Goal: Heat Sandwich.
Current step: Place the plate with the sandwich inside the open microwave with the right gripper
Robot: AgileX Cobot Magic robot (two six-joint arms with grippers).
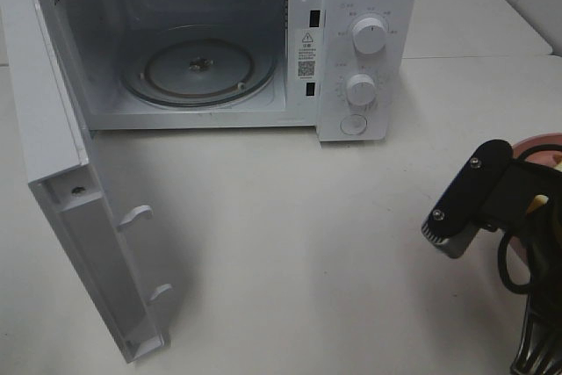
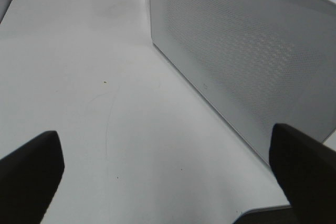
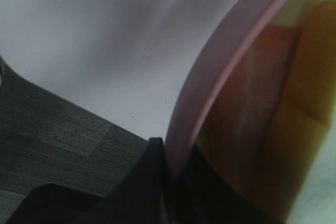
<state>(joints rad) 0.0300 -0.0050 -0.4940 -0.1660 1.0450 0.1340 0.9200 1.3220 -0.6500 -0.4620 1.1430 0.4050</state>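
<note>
You had one microwave (image 1: 219, 41), its door (image 1: 53, 129) open, with two knobs (image 1: 369, 35). Your right gripper (image 3: 170, 166) pinched one plate (image 3: 210, 77) by the rim, one sandwich (image 3: 283, 103) on it; your left gripper (image 2: 168, 166) had its fingers spread.

place: robot lab bench staged as a kitchen | signs: white microwave (image 1: 211, 50), door (image 1: 79, 217) open, on a plain white tabletop (image 1: 290, 234) | black robot arm (image 1: 492, 199) alongside | grey plank floor (image 3: 63, 140) below

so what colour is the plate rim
Pink; the plate rim shows best in the right wrist view.
</note>
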